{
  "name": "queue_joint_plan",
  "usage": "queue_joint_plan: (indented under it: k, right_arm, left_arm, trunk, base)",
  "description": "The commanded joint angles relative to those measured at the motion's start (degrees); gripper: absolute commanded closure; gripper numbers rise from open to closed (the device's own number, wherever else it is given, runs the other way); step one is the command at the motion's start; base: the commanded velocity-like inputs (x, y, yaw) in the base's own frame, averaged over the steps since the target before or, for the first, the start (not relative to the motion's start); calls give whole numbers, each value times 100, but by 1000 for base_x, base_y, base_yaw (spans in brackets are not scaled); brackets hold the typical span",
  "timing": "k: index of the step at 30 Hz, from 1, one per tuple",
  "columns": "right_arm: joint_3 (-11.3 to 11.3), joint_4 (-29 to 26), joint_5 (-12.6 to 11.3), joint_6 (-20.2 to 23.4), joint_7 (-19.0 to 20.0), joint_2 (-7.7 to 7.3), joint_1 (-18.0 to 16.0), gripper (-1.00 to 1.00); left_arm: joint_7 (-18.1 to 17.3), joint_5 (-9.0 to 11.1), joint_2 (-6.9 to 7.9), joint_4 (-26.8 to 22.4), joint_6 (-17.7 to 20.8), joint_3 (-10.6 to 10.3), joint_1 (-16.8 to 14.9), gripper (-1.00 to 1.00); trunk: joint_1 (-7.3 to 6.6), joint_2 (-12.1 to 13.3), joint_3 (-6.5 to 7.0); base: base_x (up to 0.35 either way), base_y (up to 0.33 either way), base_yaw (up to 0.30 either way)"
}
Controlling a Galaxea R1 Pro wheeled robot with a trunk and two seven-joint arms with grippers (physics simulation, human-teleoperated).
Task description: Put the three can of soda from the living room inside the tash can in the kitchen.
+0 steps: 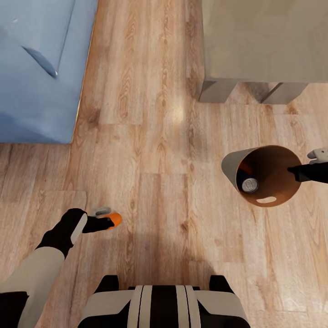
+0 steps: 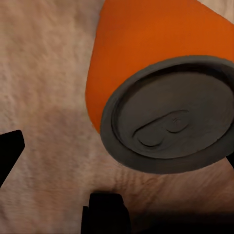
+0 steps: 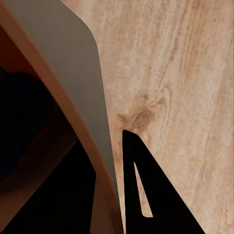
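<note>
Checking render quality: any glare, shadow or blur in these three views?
Head view: pale sheen on the floor, soft shadow before the robot's base. Left wrist view: orange can fairly sharp, floor smeared. Right wrist view: the bin has a dark, unreadable interior.

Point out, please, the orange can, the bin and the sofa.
orange can [image 2: 146, 53]: left wrist view, on its orange side.
bin [image 1: 232, 162]: head view, on its outer wall.
sofa [image 1: 32, 100]: head view, on its blue seat.

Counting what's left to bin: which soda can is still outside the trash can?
The orange can at the left end effector, over the wood floor. The silver-topped can already sits inside the trash can.
</note>
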Motion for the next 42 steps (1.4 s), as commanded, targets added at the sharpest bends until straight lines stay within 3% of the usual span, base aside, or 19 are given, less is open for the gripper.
queue_joint_plan:
  k: [1,32,33,42]
  right_arm:
    - [-1,-4,-67,15,13,-1,-1,100]
    - [1,-19,-67,15,13,28,10,100]
    - [1,-19,-68,15,13,26,10,100]
    - [1,-19,-69,15,13,26,10,100]
  left_arm:
    - [0,-1,-1,-2,-2,-9,1,-100]
    - [4,-19,-26,1,-9,-46,1,-100]
    - [3,-19,-26,2,-9,-52,1,100]
    - [0,-17,-32,-3,-3,-42,1,100]
  trunk:
    - [0,0,-1]
    - [0,0,-5]
    - [0,0,-5]
    - [0,0,-5]
  base:
    - [0,0,23]
    - [47,-13,2]
    - [0,0,0]
    - [0,0,0]
